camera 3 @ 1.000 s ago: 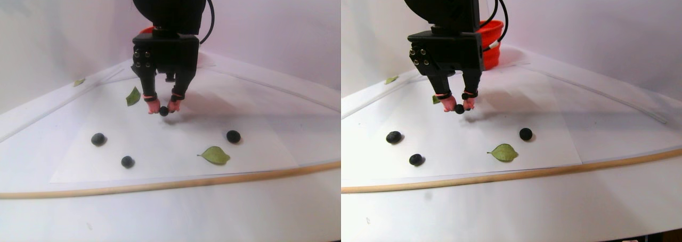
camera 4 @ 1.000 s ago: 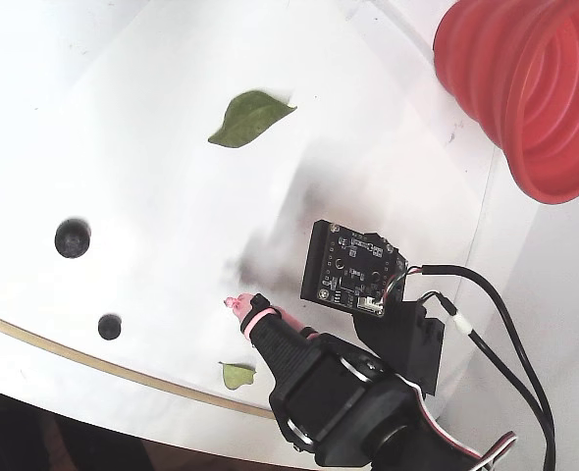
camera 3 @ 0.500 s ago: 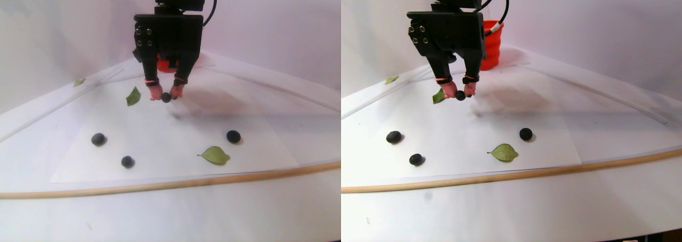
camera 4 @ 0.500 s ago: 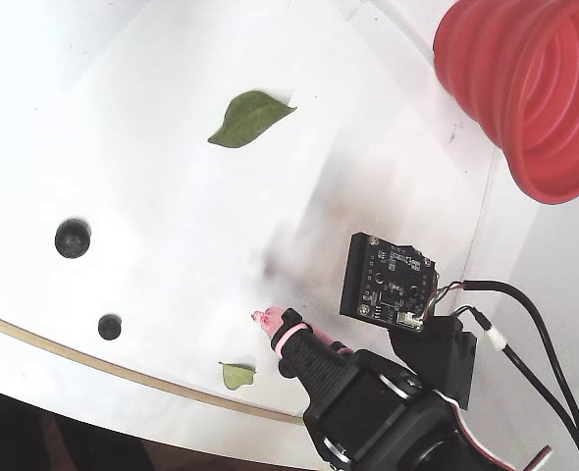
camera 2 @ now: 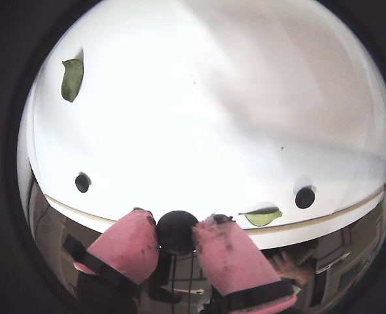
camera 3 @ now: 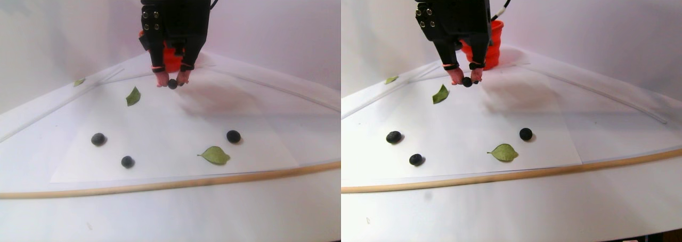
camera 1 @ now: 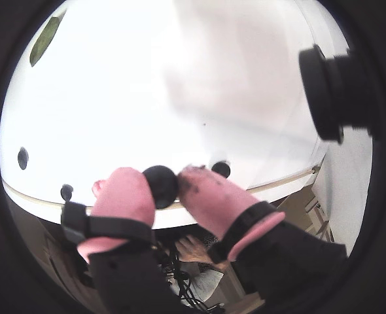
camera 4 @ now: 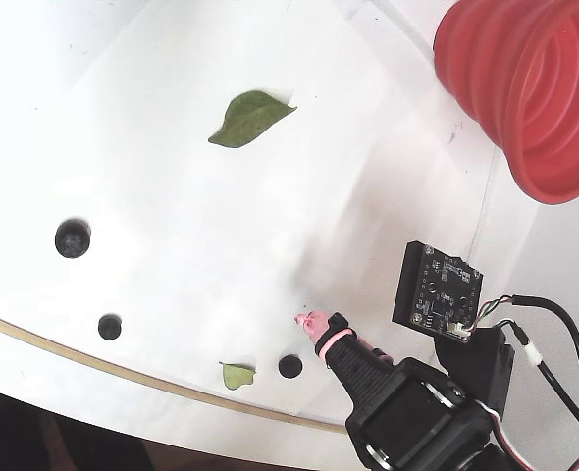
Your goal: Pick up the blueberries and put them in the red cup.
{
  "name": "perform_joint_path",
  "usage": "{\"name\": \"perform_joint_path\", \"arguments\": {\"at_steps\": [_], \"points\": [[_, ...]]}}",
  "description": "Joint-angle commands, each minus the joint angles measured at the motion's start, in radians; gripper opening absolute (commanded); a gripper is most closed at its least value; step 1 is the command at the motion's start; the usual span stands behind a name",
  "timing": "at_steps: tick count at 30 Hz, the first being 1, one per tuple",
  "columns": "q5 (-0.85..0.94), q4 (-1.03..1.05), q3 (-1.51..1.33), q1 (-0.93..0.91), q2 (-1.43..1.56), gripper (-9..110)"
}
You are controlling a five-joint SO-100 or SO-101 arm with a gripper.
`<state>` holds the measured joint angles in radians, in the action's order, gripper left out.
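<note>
One blueberry [camera 2: 177,230] is pinched between the pink fingertips [camera 2: 129,245] of the gripper [camera 3: 172,84], closed on it, lifted above the table [camera 3: 170,215]; the red cup [camera 4: 535,88] is seen behind.

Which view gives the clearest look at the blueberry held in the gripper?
A wrist view: the held blueberry sits large between the pink fingertips. The stereo pair shows it tiny, lifted above the table. In the fixed view the arm hides it.
</note>
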<state>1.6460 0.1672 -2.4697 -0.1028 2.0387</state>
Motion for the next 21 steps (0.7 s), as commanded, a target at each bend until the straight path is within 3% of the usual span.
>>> {"name": "perform_joint_path", "arguments": {"at_steps": [1, 21], "points": [[0.002, 0.015, 0.058, -0.011, 0.098, 10], [0.021, 0.072, 0.213, -0.032, 0.163, 10]]}}
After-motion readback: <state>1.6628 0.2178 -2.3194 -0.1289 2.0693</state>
